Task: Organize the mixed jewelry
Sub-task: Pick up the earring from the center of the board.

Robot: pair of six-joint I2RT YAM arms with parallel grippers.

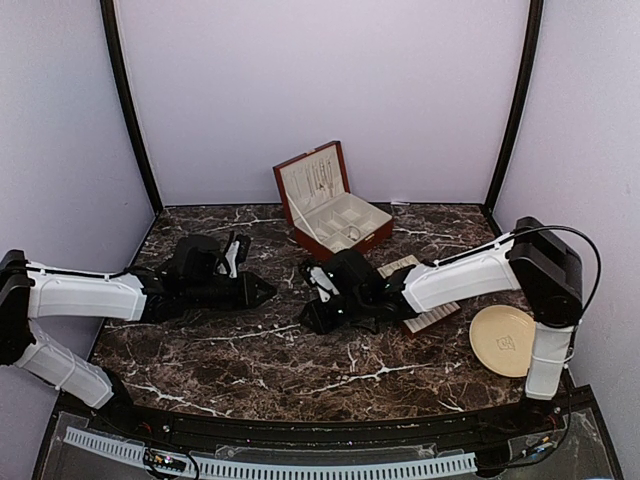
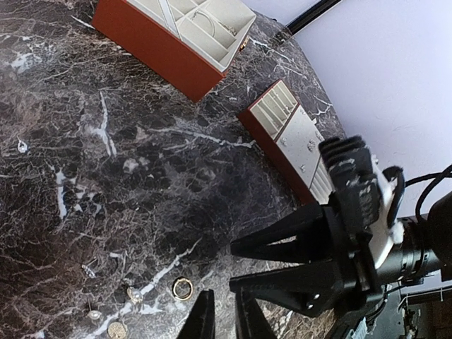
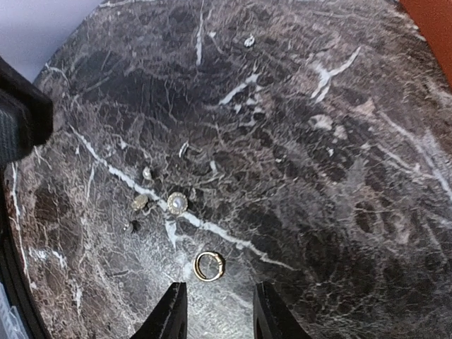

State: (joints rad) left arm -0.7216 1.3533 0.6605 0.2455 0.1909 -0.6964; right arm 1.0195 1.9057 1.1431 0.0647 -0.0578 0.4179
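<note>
The mixed jewelry lies loose on the dark marble between my two grippers. A small gold ring (image 3: 210, 265) lies just ahead of my right gripper (image 3: 217, 296), which is open and empty, its tips either side of the ring. A round pearly stud (image 3: 176, 203) and a few tiny specks (image 3: 140, 202) lie beyond it. In the left wrist view the ring (image 2: 182, 288) sits just left of my left gripper (image 2: 224, 304), whose jaws stand a narrow gap apart and hold nothing. The right gripper (image 2: 233, 267) shows there too, open. One lone piece (image 2: 22, 146) lies far off.
The red-brown wooden box (image 1: 330, 200) stands open at the back, with pieces in its cream lining. A small ribbed insert tray (image 1: 420, 290) lies beside the right arm. A round beige plate (image 1: 503, 340) sits at the right. The two grippers (image 1: 272, 290) (image 1: 305, 318) are close together.
</note>
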